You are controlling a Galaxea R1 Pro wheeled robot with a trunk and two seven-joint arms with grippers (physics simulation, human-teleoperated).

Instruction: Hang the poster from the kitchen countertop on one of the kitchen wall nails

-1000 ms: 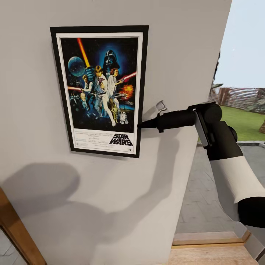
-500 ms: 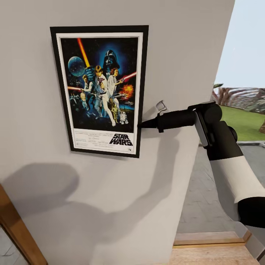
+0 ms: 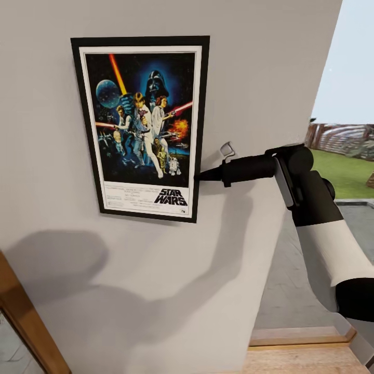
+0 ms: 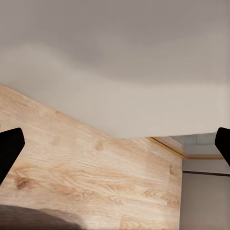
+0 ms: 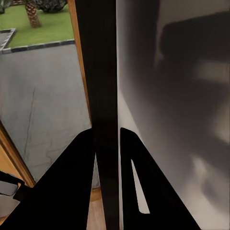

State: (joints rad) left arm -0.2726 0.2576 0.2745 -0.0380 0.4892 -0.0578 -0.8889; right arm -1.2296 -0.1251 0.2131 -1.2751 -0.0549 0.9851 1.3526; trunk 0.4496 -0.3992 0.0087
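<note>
since a second ago you have moved along the wall; poster (image 3: 143, 127) held in front of grey wall (image 3: 259, 67), right gripper (image 3: 200, 177) clamped on its edge; left gripper (image 4: 115, 143) fingers apart over wood floor (image 4: 96, 177).

In front of me stands a plain light-grey wall (image 3: 249, 78), with soft dark shadows (image 3: 62, 265) spread low across it. A slanted strip of wooden frame (image 3: 21, 317) cuts the lower corner beside the wall. Past the wall's edge I see a grey paved yard (image 3: 296, 280), a green lawn (image 3: 345, 171) beyond it, a wooden fence (image 3: 343, 137) behind the lawn, and pale sky (image 3: 348, 62) above. A light wood threshold (image 3: 301, 337) runs along the foot of that opening. Under my left wrist lies a pale, grained wooden floor (image 4: 91, 177) meeting the wall.
</note>
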